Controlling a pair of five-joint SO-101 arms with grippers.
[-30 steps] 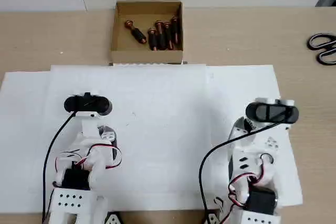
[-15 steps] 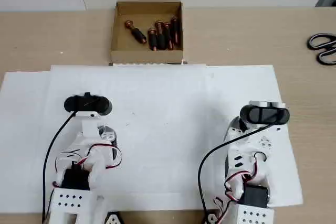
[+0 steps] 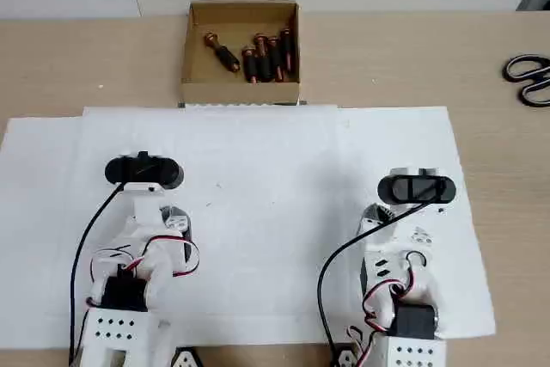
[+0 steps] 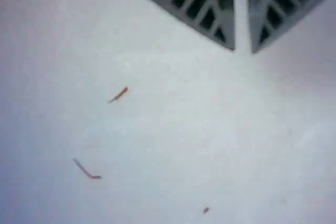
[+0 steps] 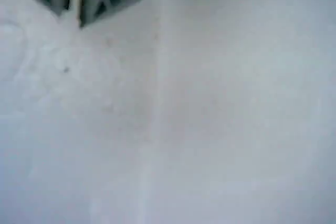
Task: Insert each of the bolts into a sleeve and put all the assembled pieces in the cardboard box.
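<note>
– Bolts (image 3: pixel 258 56) first: where are they?
– Sleeved, lying in the cardboard box (image 3: pixel 243 90), well ahead of my left gripper (image 4: pixel 242 50), just past the white sheet's (image 3: pixel 275 195) far edge.
– Room to move?
– Open sheet ahead of both grippers. Scissors (image 3: pixel 528 79) lie far off, ahead of my right gripper (image 5: pixel 79 22).
– Pose?
– Left arm (image 3: pixel 142 242) and right arm (image 3: pixel 400 277) sit folded low over the sheet. Both jaws are closed to a slit, holding nothing.

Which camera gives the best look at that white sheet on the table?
The high view: it takes in almost the whole white sheet, with its edges. The left wrist view shows a close patch with small specks, the right wrist view a plain patch.
</note>
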